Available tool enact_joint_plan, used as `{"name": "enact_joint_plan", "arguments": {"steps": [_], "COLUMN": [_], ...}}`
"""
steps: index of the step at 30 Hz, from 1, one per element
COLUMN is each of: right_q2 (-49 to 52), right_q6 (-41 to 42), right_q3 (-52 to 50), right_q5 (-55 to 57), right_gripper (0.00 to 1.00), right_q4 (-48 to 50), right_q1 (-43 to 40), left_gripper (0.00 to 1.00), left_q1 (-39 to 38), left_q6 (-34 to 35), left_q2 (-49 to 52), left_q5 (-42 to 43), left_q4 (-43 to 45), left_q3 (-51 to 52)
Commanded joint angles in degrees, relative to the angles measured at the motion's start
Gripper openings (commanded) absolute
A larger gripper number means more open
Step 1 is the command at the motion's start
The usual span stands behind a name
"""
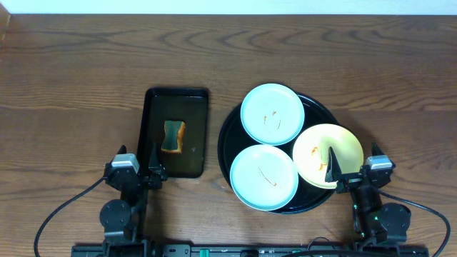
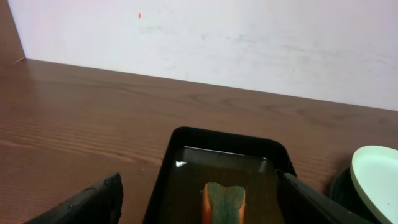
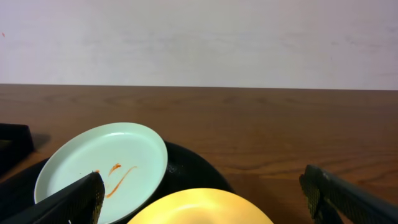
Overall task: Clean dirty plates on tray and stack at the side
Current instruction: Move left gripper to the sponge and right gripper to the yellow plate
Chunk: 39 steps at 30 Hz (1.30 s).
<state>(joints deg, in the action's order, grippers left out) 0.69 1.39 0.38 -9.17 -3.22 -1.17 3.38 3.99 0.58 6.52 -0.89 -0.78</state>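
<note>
Three plates lie on the round black tray (image 1: 227, 135). A pale blue plate (image 1: 272, 113) with orange smears is at the back; it also shows in the right wrist view (image 3: 106, 168). A second pale blue plate (image 1: 264, 177) is at the front left. A pale yellow plate (image 1: 327, 154) with orange smears is at the right, also in the right wrist view (image 3: 202, 208). My right gripper (image 1: 345, 171) is open at the yellow plate's near edge, holding nothing. My left gripper (image 1: 137, 165) is open and empty near the rectangular tray's front end.
A smaller rectangular black tray (image 1: 176, 100) left of the round tray holds an orange sponge with a green top (image 1: 173, 136), seen also in the left wrist view (image 2: 224, 202). Bare wooden table (image 1: 78, 78) surrounds both trays.
</note>
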Motion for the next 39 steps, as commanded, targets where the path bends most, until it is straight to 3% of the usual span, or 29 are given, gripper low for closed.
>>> {"name": "enact_joint_plan", "arguments": {"steps": [1, 12, 23, 32, 39], "right_q2": [0.0, 0.0, 0.0, 5.0, 20.1], "right_q6": [-0.8, -0.7, 5.9, 9.5, 10.9], "right_q3": [-0.1, -0.1, 0.0, 8.2, 23.2], "right_q5": [-0.1, 0.2, 1.7, -0.3, -7.9], "right_gripper": [0.99, 0.99, 0.99, 0.99, 0.99], "right_q4": [-0.2, -0.2, -0.5, -9.7, -22.4], "right_q1": [0.9, 0.9, 0.8, 0.8, 0.8], "left_gripper": [0.80, 0.80, 0.80, 0.80, 0.80], "left_q1": [0.3, 0.3, 0.3, 0.3, 0.3], "left_q6": [-1.0, -0.9, 2.3, 2.5, 2.5], "left_q2": [-0.3, -0.3, 4.6, 20.7, 38.2], "left_q5": [1.9, 1.9, 1.8, 1.9, 2.1], "left_q4": [-2.5, -2.4, -4.1, -17.2, -31.3], "left_q3": [0.5, 0.5, -1.6, -17.7, -34.5]}}
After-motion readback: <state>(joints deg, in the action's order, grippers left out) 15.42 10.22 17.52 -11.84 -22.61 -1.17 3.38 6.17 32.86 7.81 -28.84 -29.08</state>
